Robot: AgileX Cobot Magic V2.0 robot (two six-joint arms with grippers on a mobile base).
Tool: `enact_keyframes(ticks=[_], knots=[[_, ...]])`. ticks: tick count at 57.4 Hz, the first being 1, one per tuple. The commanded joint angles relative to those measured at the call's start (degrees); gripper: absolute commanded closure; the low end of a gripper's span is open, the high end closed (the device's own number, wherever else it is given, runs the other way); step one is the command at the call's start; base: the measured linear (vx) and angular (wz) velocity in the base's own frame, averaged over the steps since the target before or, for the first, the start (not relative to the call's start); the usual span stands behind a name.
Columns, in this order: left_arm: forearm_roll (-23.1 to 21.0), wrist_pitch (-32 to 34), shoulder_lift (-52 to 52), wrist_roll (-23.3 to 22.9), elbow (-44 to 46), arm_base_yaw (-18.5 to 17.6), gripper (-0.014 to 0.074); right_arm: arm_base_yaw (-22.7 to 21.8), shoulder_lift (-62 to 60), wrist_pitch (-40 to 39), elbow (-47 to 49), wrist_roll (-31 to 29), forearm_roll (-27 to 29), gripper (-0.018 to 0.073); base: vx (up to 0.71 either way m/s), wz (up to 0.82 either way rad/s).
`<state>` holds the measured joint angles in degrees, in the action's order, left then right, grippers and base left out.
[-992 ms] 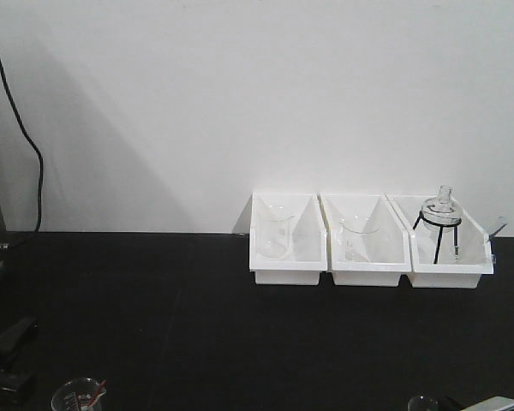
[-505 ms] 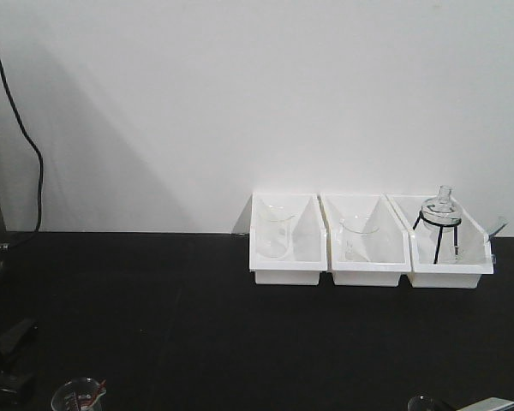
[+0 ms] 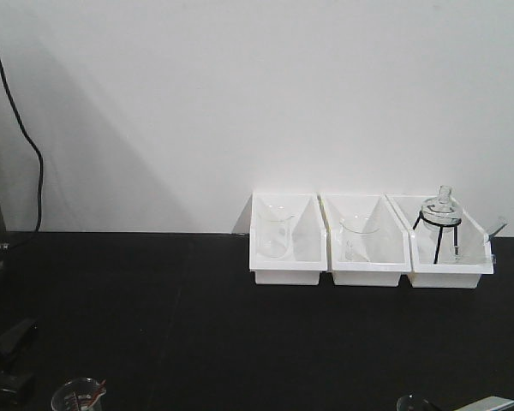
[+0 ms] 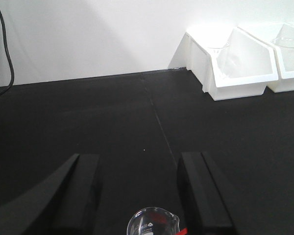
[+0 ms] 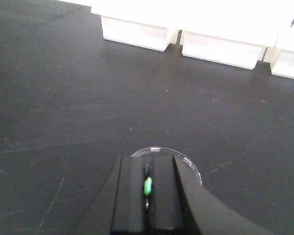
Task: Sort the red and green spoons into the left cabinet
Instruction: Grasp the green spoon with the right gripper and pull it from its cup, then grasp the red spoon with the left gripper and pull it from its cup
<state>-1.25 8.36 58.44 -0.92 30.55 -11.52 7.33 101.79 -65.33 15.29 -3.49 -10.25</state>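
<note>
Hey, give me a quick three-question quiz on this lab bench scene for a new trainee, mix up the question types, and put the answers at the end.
1. Multiple choice: in the front view, which of the white bins holds the flask on a black stand? A) left B) middle C) right
2. True or false: the left gripper is shut.
3. Fill in: the right gripper pinches a thin item coloured ____.
Key: 1 C. 2 False, it is open. 3 Green, apparently the green spoon.
</note>
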Motion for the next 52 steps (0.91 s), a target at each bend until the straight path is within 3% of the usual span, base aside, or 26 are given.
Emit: enact_keyframes(ticks=[1,22,35,41,46,52], knots=[[-0.08,4.21,-0.63,-0.4,2.22,-0.38,0.0137,-0.09,-2.24,-11.67,0.82,-1.31,-0.02,0.0567,0.0,0.0],[-0.65,3.64,-0.63,-0.57,2.22,-0.38,0.0137,-0.09,-14.21,-11.67,0.82,-2.44,-0.02,0.0567,0.0,0.0],[-0.2,-6.05,-0.55,-3.09,2.22,-0.38,0.0137,-0.09,-24.78,-6.75,0.82,2.12,0.24,0.0565,0.0,0.0],[3.15,-9.95,1.12,1.56,2.22,-0.38,0.0137,-0.09,-28.74,-2.25,0.82,2.25,1.4,0.0564,0.0,0.0],[6.01,-10.84,3.66,8.41,2.22,-0.44,0.0137,-0.09,-30.94,0.34,0.82,1.84,1.89,0.0564,0.0,0.0],[6.5,-10.52,7.31,14.46,2.22,-0.44,0.0137,-0.09,-31.87,1.64,0.82,1.6,2.03,0.0564,0.0,0.0]])
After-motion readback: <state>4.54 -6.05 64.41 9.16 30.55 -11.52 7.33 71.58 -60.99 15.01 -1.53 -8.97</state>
